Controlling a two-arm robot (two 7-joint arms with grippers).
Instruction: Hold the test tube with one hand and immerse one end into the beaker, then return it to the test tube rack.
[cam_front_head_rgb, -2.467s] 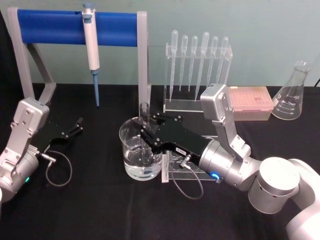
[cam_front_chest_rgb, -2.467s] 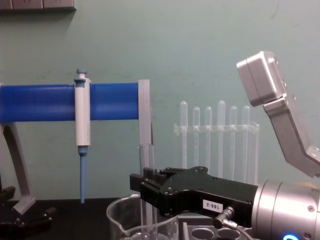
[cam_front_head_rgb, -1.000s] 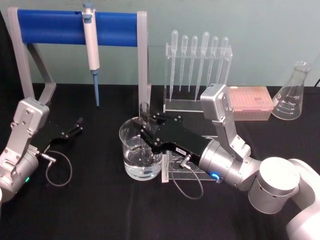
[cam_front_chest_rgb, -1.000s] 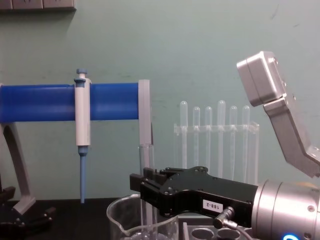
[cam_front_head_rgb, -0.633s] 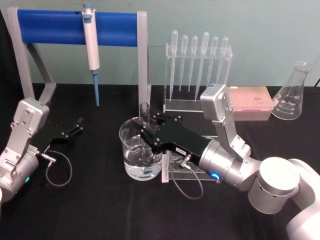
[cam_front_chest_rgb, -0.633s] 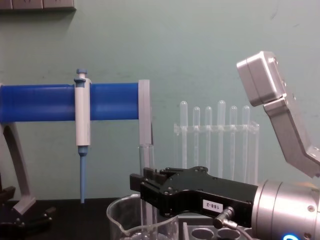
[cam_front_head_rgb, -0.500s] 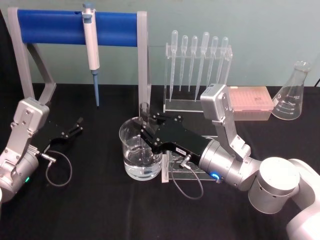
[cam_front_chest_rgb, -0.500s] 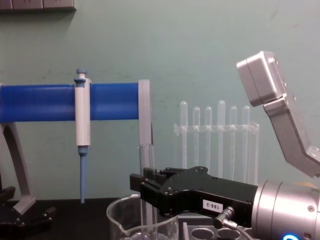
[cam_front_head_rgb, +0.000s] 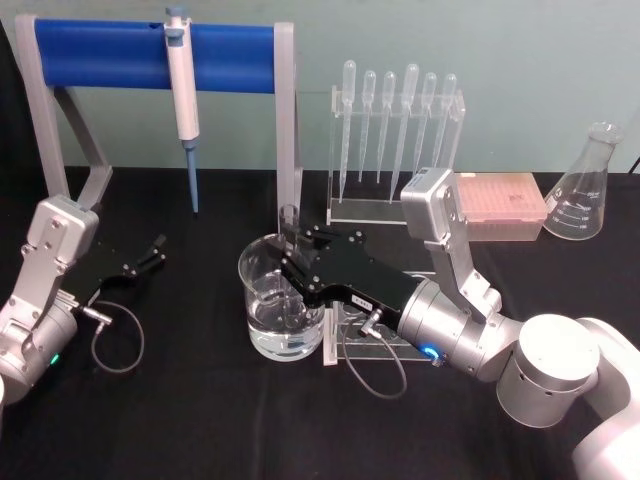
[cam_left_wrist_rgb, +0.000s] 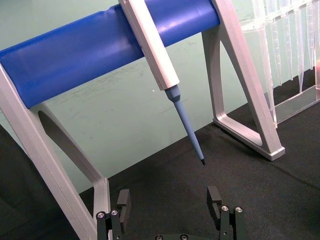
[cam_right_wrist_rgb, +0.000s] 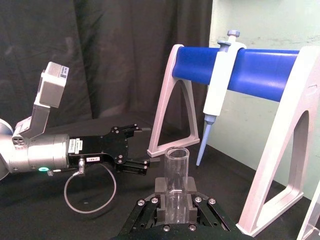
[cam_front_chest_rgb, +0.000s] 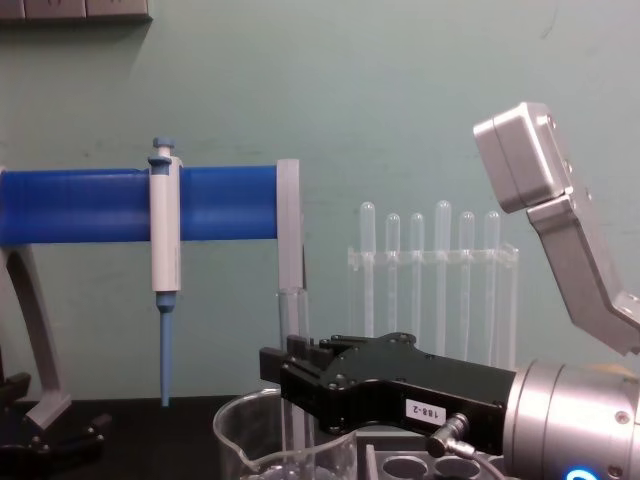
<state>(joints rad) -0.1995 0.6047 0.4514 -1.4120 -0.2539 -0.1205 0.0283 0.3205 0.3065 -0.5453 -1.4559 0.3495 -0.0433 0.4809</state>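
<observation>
My right gripper (cam_front_head_rgb: 289, 258) has its fingers closed on the tube (cam_right_wrist_rgb: 176, 181). The tube stands upright, its long axis vertical and its round end down inside the beaker (cam_front_head_rgb: 252, 300), seemingly in the water. The rack (cam_front_head_rgb: 331, 345) sits just at the beaker's 4 o'clock, so I judge a straight lift, then a short shift. It's all smooth, slippery glass. My left gripper (cam_left_wrist_rgb: 170, 205) rests with fingers spread at 9 o'clock, well apart.

Black right gripper (cam_front_head_rgb: 291, 250), white "188-2" label (cam_front_chest_rgb: 418, 408), silver wrist (cam_front_head_rgb: 442, 322), blue indicator light (cam_front_head_rgb: 429, 351)
</observation>
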